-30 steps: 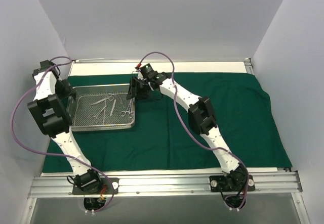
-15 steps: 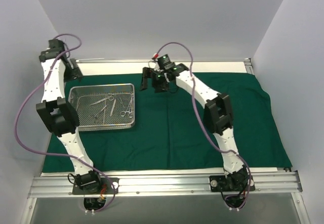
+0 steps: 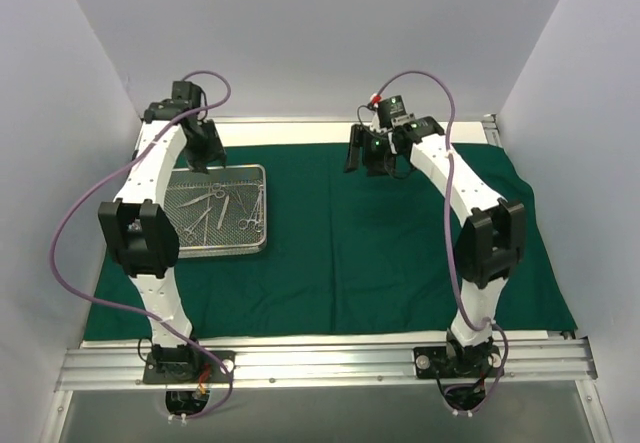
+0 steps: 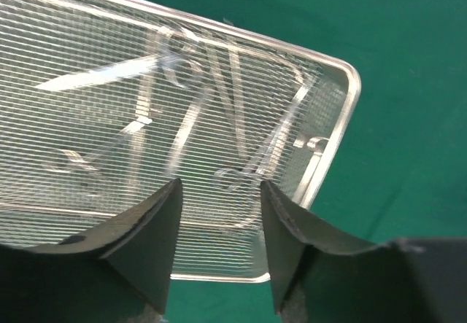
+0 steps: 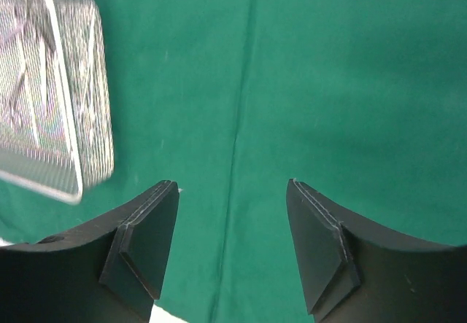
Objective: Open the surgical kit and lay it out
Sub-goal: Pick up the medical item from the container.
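The dark green cloth (image 3: 400, 253) lies spread flat over the table. On its left part sits the silver wire-mesh tray (image 3: 266, 213) with several slim steel instruments (image 3: 213, 206) lying inside. My left gripper (image 3: 207, 155) hangs open and holds nothing over the tray's far edge. In the left wrist view, the left gripper (image 4: 219, 195) frames the mesh, and a ring-handled clamp (image 4: 252, 166) lies near the tray's rim (image 4: 344, 115). My right gripper (image 3: 366, 153) is open and holds nothing over bare cloth, to the right of the tray. The right gripper (image 5: 232, 188) looks down on the cloth (image 5: 328, 82), with the tray (image 5: 73, 159) at the left.
A white strip of table (image 3: 300, 131) shows behind the cloth. An aluminium rail (image 3: 320, 363) carrying both arm bases runs along the near edge. White walls close in the left, right and back. A faint crease (image 5: 237, 119) runs down the cloth.
Both arms swung to the right. The left gripper went from the tray's left side to its far edge. The right gripper left the tray's right rim for open cloth.
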Robot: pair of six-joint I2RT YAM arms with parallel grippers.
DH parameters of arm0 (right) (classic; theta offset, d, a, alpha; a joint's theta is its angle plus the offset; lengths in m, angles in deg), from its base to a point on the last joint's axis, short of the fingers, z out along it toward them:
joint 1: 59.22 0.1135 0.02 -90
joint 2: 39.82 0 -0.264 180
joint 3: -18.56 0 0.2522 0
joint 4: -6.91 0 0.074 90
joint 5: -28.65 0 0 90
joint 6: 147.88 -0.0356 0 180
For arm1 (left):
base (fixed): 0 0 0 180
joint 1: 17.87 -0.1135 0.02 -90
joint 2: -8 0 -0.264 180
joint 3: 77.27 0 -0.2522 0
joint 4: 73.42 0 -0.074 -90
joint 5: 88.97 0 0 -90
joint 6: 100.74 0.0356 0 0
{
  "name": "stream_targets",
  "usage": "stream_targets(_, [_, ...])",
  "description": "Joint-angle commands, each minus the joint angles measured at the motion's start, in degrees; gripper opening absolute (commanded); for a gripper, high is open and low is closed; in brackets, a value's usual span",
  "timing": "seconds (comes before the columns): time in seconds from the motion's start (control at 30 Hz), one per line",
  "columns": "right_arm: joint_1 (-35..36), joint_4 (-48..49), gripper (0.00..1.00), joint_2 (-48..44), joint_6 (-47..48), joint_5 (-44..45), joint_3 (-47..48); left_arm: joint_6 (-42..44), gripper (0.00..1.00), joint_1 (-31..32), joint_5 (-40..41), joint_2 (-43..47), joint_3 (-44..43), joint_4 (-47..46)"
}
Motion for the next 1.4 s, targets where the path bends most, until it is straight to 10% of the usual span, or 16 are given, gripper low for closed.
stream_targets(0.0, [0.3, -1.9, 0.61, -6.5, 1.6, 2.1, -3.4, -7.7, 0.52, 1.7, -3.6, -2.1, 1.3, -2.5])
stream_targets(0.47, [-4.8, -2.1, 0.59, -11.8, 0.9, 1.2, -10.3, -0.4, 0.32, 8.6, -5.8, -2.4, 8.2, -1.7])
stream_targets(0.83, [-5.5, -0.9, 0.59, -11.7, -0.2, -1.4, -11.8, 2.6, 0.45, 9.1, -2.0, 1.2, 19.5, -2.8])
stream_targets(1.37, [-5.7, -0.7, 0.58, -11.8, -0.9, -2.0, -13.1, 3.9, 0.36, 9.1, 3.3, -3.8, 19.9, -5.7])
